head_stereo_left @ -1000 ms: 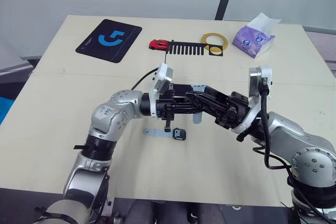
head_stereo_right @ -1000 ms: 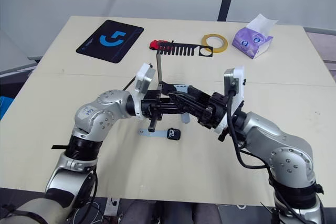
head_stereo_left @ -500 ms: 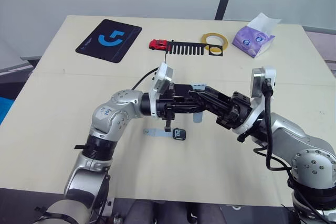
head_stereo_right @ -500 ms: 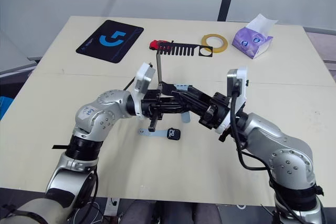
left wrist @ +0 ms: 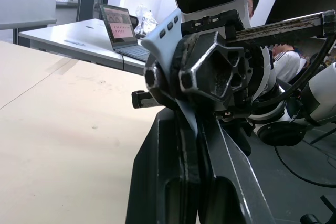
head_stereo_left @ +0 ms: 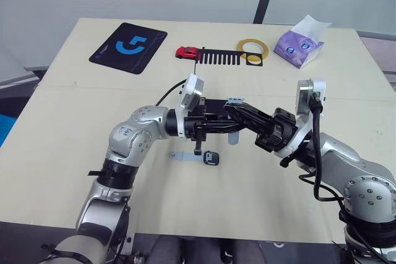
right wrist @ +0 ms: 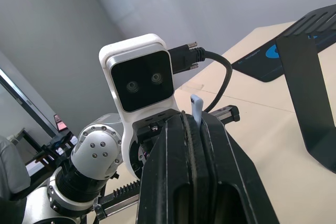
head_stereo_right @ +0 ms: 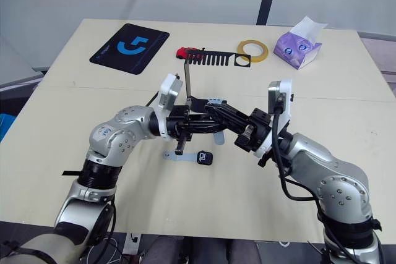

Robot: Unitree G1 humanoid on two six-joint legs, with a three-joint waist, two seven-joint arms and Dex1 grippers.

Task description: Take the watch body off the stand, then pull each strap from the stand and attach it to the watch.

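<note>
Right jaws (head_stereo_left: 230, 106) raised slightly, both pinching one pale grey-blue strap (head_stereo_left: 234, 101) — left jaws (head_stereo_left: 230, 129) lower, watch body (head_stereo_left: 211, 157) on table.

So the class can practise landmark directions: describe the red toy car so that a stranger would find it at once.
Start at the table's far edge, between the black mat and the yellow tape ring. The red toy car sits beside the stand's comb bar, the only red thing there.

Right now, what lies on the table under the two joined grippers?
Under the grippers, the watch body lies on the table with one pale strap extending from it. Whether that strap is fully attached cannot be seen.
</note>
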